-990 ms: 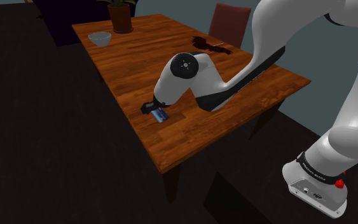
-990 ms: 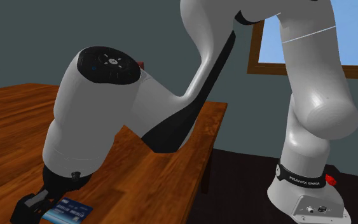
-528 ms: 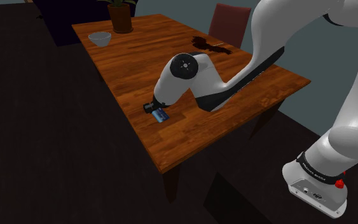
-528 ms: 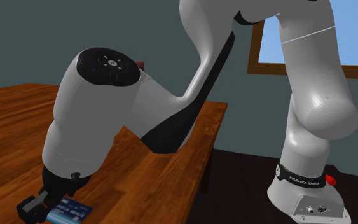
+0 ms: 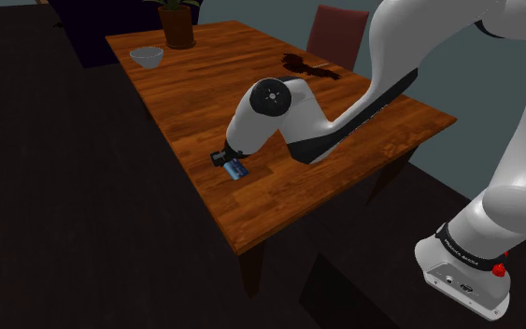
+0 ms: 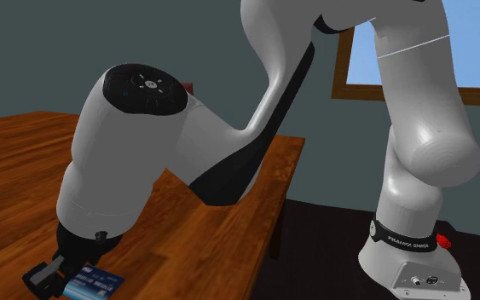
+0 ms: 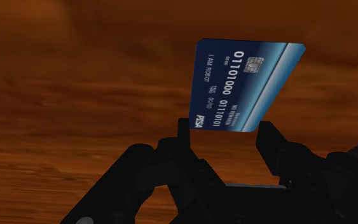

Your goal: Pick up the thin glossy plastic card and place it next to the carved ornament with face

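- Reddish-brown wooden counter (image 5: 195,89) on a dark floor, with a grey-blue wall and a wood-framed window (image 6: 362,64) behind the white robot arm (image 5: 284,121).
- The thin, glossy blue card with a chip and white numerals (image 7: 241,86) sits low over the wood. It is beside the counter's long edge at the shoulder view's left, toward the near corner.
- The jaws look closed on the card. One black finger presses each long edge near one short end, and the rest of the card juts out beyond them.
- Step in hand, as I judge it: the grasp is made and the lift has not yet begun.
- The next move calls for raising the card clear of the wood and carrying it across to the dark carved ornament (image 5: 307,67). That stands near the opposite long edge, in front of the red-brown chair (image 5: 337,35). The card should go down just beside the ornament without nudging it.
- A card this thin, pinched by its edges, could pivot or slip, so a slow, level carry seems wise.
- Hard to make out: the ornament reads as a low dark shape with no face discernible.
- I cannot tell whether the card touches the wood or hangs just above it.
- The second exterior view's bottom edge cuts off part of the card.
- A pale bowl (image 5: 146,57) and a potted plant (image 5: 177,23) sit at the counter's far end, well apart from the route.
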Motion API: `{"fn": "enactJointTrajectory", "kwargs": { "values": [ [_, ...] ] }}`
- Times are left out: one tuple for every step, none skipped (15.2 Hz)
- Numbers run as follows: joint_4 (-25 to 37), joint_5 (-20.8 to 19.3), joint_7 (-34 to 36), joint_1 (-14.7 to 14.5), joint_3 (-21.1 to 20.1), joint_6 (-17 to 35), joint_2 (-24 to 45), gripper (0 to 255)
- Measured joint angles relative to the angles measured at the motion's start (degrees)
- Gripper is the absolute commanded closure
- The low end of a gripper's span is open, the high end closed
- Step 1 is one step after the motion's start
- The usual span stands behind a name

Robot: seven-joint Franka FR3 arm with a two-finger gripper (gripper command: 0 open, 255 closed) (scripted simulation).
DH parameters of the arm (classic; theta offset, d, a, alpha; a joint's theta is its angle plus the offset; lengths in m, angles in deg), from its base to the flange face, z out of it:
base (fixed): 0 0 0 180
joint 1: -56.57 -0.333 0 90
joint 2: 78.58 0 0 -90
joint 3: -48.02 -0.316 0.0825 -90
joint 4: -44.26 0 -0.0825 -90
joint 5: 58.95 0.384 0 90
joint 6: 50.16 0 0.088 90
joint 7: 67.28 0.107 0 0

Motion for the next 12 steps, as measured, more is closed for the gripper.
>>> {"fn": "enactJointTrajectory", "kwargs": {
  "values": [
    [0.0,0.0,-0.01,0.0,0.0,0.0,0.0,255],
    [0.0,0.48,-0.4,0.16,-0.2,-0.06,-0.27,255],
    [-0.22,1.25,-0.99,0.51,-0.54,-0.03,-0.89,255],
    [-0.16,2.17,-1.73,0.77,-0.92,-0.2,-1.38,255],
    [0.15,3.15,-2.67,1.03,-1.29,-0.47,-1.73,255],
    [0.13,4.07,-3.46,1.4,-1.64,-0.53,-2.29,255],
    [0.05,5.15,-4.24,1.73,-2.11,-0.68,-2.99,255],
    [0.14,6.2,-5.18,2.11,-2.51,-0.82,-3.54,255],
    [0.08,7.31,-6.16,2.61,-2.91,-0.83,-4.24,255],
    [0.18,8.21,-6.87,2.85,-3.26,-1.03,-4.71,255],
    [0.15,9.43,-7.84,3.27,-3.73,-1.17,-5.47,255],
    [0.17,10.36,-8.68,3.65,-4.04,-1.22,-6.01,255]
  ]
}}
